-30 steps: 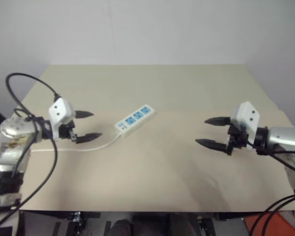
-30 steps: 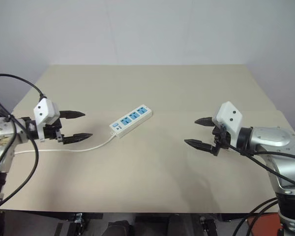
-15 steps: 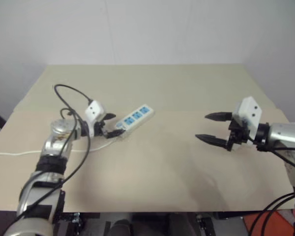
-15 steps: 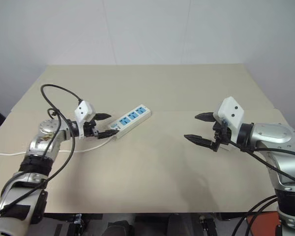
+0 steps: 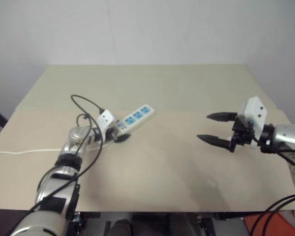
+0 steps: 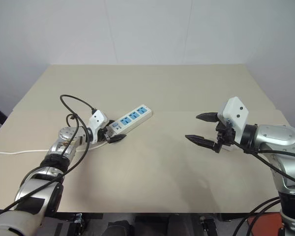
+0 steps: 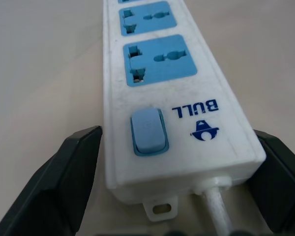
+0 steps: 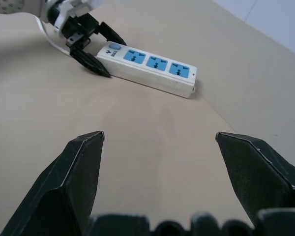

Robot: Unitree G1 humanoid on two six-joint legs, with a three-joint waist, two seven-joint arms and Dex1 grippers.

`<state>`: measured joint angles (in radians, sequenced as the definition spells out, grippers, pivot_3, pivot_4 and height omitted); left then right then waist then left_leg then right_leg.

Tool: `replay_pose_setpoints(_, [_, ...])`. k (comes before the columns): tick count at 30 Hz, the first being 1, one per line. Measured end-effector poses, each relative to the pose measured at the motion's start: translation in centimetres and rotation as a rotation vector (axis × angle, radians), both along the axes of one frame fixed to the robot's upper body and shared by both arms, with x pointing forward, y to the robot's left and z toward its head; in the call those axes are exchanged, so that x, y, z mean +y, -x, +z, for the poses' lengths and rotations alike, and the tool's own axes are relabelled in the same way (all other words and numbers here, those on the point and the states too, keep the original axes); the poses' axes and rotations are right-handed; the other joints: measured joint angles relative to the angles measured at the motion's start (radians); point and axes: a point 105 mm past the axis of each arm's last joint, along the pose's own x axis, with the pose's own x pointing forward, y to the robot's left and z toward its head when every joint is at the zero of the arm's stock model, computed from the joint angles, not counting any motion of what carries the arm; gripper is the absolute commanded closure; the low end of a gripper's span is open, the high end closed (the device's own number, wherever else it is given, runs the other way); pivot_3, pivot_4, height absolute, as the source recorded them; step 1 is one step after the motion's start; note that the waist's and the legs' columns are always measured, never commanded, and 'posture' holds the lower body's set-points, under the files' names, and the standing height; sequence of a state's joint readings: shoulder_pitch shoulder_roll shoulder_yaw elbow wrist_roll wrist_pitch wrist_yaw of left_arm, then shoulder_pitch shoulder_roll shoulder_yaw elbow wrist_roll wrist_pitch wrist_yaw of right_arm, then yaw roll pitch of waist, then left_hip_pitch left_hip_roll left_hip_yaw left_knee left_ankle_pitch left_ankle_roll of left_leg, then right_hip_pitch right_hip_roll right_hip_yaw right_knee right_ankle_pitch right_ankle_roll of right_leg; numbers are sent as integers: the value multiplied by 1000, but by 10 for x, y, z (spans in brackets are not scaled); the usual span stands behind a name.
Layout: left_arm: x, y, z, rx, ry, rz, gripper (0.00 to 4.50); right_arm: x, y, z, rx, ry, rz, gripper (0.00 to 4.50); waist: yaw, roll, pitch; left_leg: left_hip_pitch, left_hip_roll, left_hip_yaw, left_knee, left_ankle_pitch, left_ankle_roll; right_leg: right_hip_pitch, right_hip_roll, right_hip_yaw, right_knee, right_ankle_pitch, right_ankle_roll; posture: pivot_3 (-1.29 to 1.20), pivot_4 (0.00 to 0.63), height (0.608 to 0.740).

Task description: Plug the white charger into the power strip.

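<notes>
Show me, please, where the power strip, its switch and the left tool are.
power strip (image 6: 132, 118): right eye view, on its middle blue socket.
switch (image 7: 147, 132): left wrist view, on the blue rocker.
left tool (image 6: 113, 133): right eye view, midway between its fingertips.

one power strip (image 6: 130, 119) with three blue sockets, one switch, one cord, on one table (image 6: 152, 162).

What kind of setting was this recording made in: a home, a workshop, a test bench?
Most likely a lab test bench. A bare beige table stands against a plain white wall, with just a power strip and a white charger lying on it, and the robot's left tool set around its switch end.
</notes>
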<state>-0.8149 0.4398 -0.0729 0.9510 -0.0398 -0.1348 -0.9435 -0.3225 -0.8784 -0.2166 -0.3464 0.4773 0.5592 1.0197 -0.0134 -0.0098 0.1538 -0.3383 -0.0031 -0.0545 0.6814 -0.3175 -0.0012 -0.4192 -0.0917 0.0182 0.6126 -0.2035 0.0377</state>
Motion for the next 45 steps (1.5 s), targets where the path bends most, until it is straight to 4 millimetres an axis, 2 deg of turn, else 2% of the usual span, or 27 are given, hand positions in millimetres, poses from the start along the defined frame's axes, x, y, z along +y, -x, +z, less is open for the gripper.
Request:
replay_pose_setpoints(4, [-5, 0, -2, -6, 30, -8, 1158, 0, 3, 0, 2, 2, 3, 183, 0, 0, 0, 0, 0, 0, 0, 0, 0, 0, 0, 0, 0, 0, 0, 0, 150, 740])
replay_pose_setpoints(9, [-8, 1, -3, -5, 39, -26, 1162, -4, 7, 0, -1, 20, -7, 183, 2, 0, 0, 0, 0, 0, 0, 0, 0, 0, 0, 0, 0, 0, 0, 0, 150, 740])
replay_pose_setpoints(12, [-13, 9, -4, 11, 43, -103, 1162, -7, 8, -1, 5, 34, -17, 183, 1, 0, 0, 0, 0, 0, 0, 0, 0, 0, 0, 0, 0, 0, 0, 0, 150, 740])
replay_pose_setpoints(20, [-24, 69, 3, 94, 8, -504, 1162, -29, 9, 6, 15, 78, -81, 183, 1, 0, 0, 0, 0, 0, 0, 0, 0, 0, 0, 0, 0, 0, 0, 0, 150, 740])
replay_pose_setpoints(24, [-32, 86, 3, 113, -43, -611, 1162, -47, 4, 3, 69, 95, -130, 183, 3, 0, 0, 0, 0, 0, 1, 0, 0, 1, 0, 0, 0, 0, 0, 0, 150, 740])
replay_pose_setpoints(29, [-45, 89, -12, 148, -65, -629, 1162, -68, -12, 2, 177, 196, -212, 183, 0, 0, 0, 0, 0, 1, 1, 0, 1, 0, 0, 1, -1, 0, 0, 0, 150, 740])
replay_pose_setpoints(33, [-50, 88, -17, 143, -55, -629, 1162, -76, -22, -1, 261, 263, -237, 183, 1, 0, 0, 0, 0, 1, 1, -1, 1, 1, 0, 1, -2, 0, 0, 0, 150, 740])
replay_pose_setpoints(45, [-58, 89, -19, 131, -41, -638, 1162, -98, -43, -35, 589, 541, -298, 183, 2, 4, -2, 0, 0, 2, 2, 0, 1, 0, -1, 1, -2, 0, 0, 0, 150, 740])
